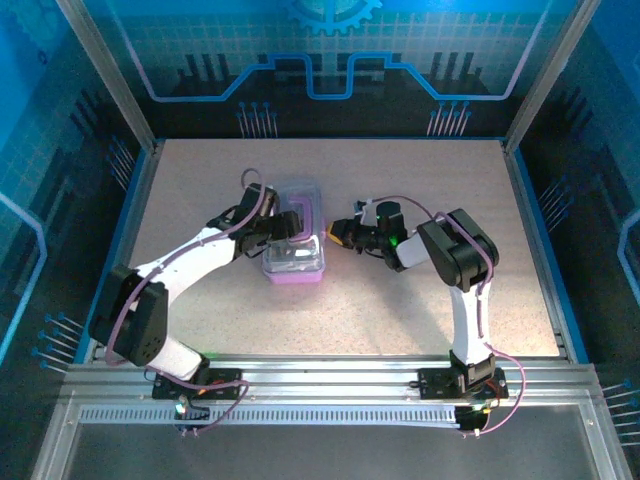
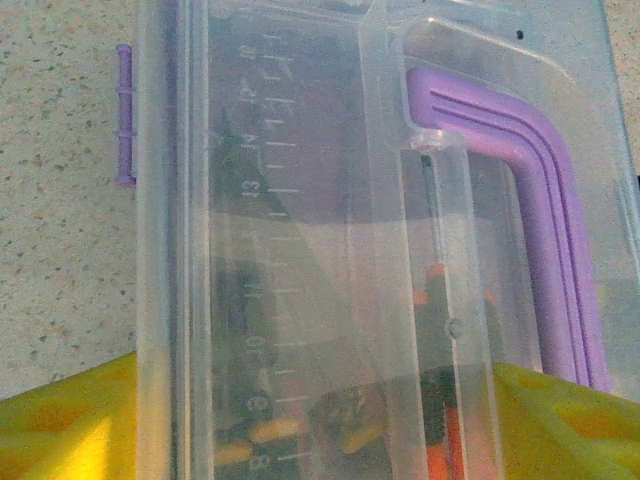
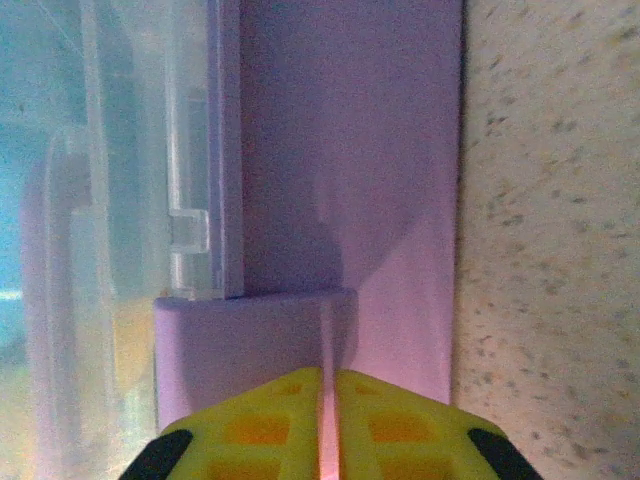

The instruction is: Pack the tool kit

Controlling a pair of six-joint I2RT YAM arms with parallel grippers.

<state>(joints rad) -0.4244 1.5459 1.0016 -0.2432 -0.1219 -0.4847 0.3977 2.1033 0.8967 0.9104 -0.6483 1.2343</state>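
Note:
The tool kit's purple case [image 1: 296, 270] stands mid-table. In the left wrist view its clear lid [image 2: 300, 200] and purple handle [image 2: 555, 250] fill the frame, and orange-black screwdrivers [image 2: 440, 440] show blurred through the plastic. My left gripper [image 1: 272, 232] [image 2: 315, 430] straddles the left part of the case, one yellow finger [image 2: 60, 430] against the left long side and the other on the lid by the handle, so it is shut on it. My right gripper [image 1: 338, 237] [image 3: 329, 420] is at the case's right side. Its yellow fingers are almost together on a thin edge of the purple latch [image 3: 250, 345].
Speckled beige tabletop [image 1: 420, 300] lies free around the case. Blue walls and metal frame posts [image 1: 140, 130] border the table. Both arm bases sit on the near rail [image 1: 330, 385].

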